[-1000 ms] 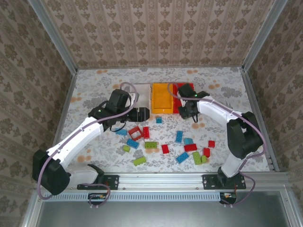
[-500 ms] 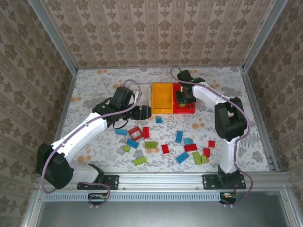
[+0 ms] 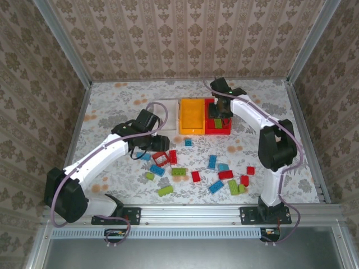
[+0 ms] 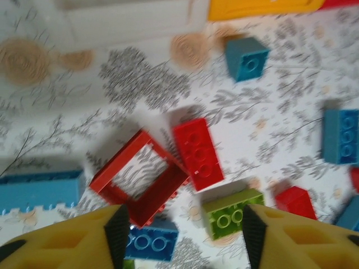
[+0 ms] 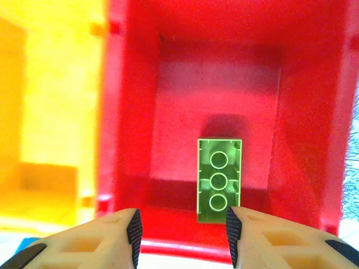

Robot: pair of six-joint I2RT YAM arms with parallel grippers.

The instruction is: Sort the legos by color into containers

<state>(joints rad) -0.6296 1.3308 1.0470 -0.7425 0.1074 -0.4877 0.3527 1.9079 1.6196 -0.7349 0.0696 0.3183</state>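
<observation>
The green brick (image 5: 219,180) rests in the red bin (image 5: 126,112) just ahead of my empty, half-open right tool (image 5: 182,230), its long axis pointing straight away.

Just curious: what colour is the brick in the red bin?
Lime green brick in the red bin; clearest in the right wrist view.

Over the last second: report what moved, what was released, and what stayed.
The right pincer swung up over the red bin and opened; a green brick now lies inside. The left pincer, open, drew back from the white bin to above the loose bricks. The bins and loose bricks stayed put.
</observation>
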